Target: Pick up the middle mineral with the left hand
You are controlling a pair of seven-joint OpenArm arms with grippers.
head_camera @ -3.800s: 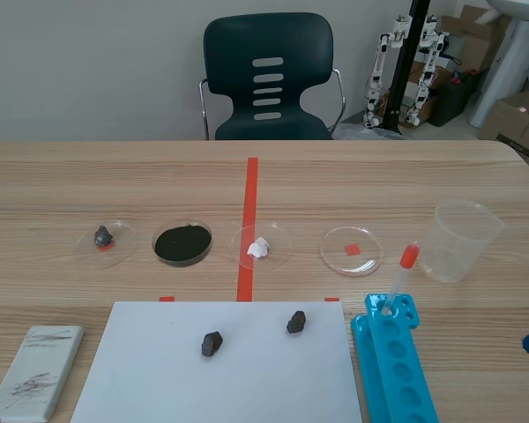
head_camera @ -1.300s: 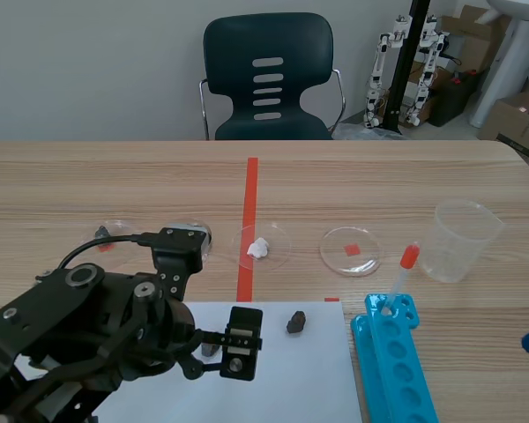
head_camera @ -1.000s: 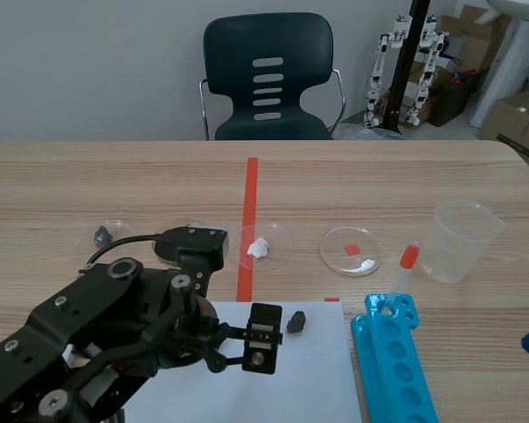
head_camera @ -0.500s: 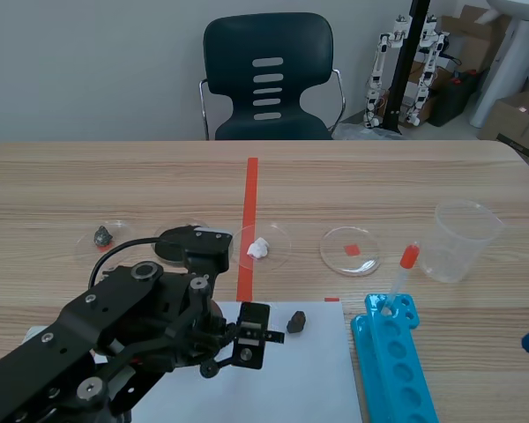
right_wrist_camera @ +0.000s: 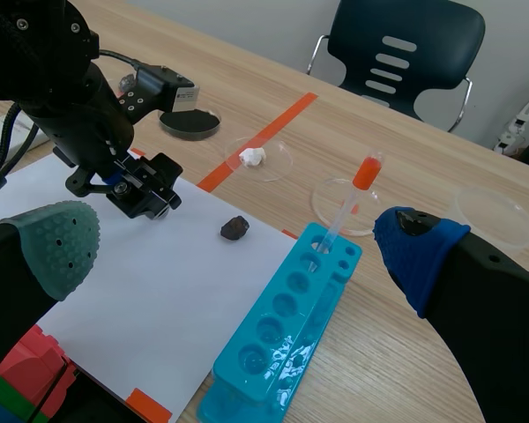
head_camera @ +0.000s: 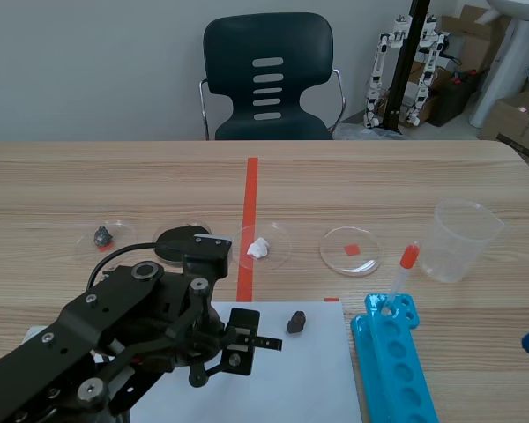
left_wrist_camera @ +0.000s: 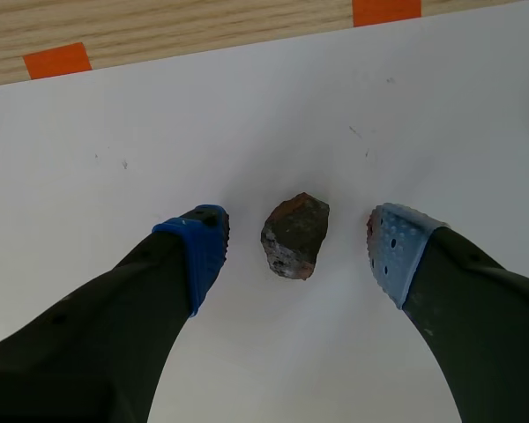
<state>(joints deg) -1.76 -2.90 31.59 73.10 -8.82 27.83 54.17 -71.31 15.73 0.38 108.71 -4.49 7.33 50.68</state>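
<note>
1. Two fingers of your left gripper [left_wrist_camera: 300, 248] stand apart, closing, one on each side of the dark stone [left_wrist_camera: 295, 235], not touching it.
2. You see this stone lying on the white paper sheet [left_wrist_camera: 247, 115].
3. A second stone [head_camera: 295, 322] lies on the same sheet, between your left gripper and the blue rack [head_camera: 392, 366].
4. Your right gripper [right_wrist_camera: 238, 245] is spread wide and holds nothing.

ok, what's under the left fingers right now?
A dark rock on the white sheet, lying untouched between the closing left fingers. In the scene view the arm hides it.
</note>
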